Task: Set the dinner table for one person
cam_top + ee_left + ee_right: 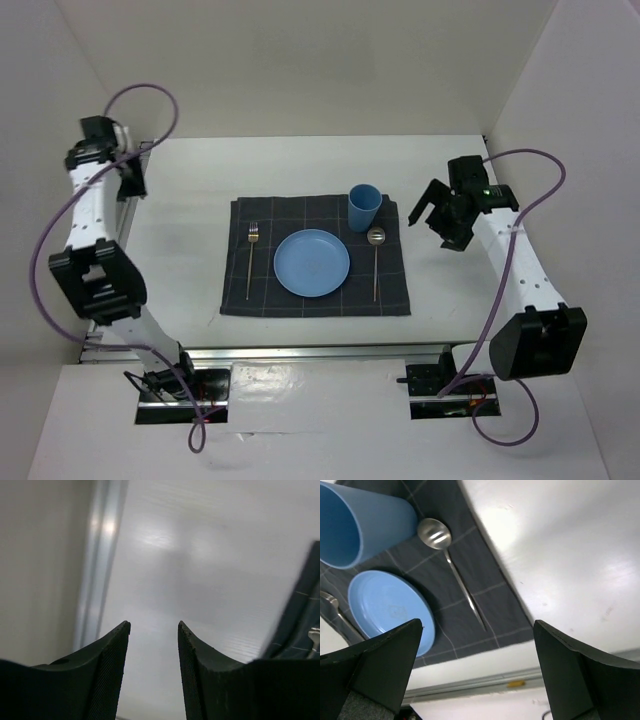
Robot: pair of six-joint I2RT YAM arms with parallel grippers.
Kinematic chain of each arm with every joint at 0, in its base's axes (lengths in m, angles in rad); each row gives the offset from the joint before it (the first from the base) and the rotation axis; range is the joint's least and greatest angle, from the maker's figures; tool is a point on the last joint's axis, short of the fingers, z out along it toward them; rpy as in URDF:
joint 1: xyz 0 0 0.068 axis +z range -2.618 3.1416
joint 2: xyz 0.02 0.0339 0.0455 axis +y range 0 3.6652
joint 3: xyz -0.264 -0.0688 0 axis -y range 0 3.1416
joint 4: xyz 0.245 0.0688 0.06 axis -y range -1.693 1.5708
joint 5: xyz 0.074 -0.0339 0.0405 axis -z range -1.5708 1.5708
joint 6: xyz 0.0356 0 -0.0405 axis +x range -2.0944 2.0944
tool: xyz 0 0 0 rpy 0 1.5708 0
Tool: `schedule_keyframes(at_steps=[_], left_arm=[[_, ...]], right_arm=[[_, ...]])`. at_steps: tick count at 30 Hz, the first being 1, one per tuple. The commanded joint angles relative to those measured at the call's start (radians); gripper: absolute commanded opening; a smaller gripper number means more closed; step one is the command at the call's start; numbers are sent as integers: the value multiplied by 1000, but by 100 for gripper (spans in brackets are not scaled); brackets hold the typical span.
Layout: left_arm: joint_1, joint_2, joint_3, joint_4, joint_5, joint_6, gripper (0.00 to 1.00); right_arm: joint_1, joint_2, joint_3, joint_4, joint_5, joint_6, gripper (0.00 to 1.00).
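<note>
On the white dinner table (pixel 180 250) lies a dark grey checked cloth (pixel 395 290). On it sit a blue plate (pixel 312 262), a fork (pixel 251 255) to its left, a spoon (pixel 375 255) to its right and a blue cup (pixel 364 208) at the back right. My right gripper (pixel 432 215) is open and empty, raised just right of the cloth; its wrist view shows the cup (pixel 355 525), spoon (pixel 450 562), plate (pixel 390 607) and cloth (pixel 485 585) below. My left gripper (pixel 133 180) is half open and empty at the table's far left; its fingers (pixel 112 660) frame bare tabletop.
Metal rails run along the table's left edge (pixel 97 565) and near edge (pixel 320 352). White walls enclose the left, back and right sides. The arm bases (pixel 180 385) sit at the near edge.
</note>
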Motion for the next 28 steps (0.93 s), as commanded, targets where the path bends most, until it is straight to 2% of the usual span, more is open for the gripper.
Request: schedule_keyframes(at_steps=[1, 5, 9, 14, 28], left_arm=[[99, -129, -93, -19, -12, 51, 51], [180, -268, -291, 30, -35, 109, 52], [246, -378, -399, 31, 9, 109, 52], [272, -463, -508, 21, 33, 132, 52], [272, -527, -523, 21, 33, 172, 52]], right_arm=[[-22, -96, 26, -138, 66, -47, 100], [-22, -121, 26, -160, 57, -81, 100], [-22, -136, 17, -216, 94, -90, 100], [-22, -213, -2, -217, 112, -90, 100], [-22, -329, -31, -198, 82, -128, 100]])
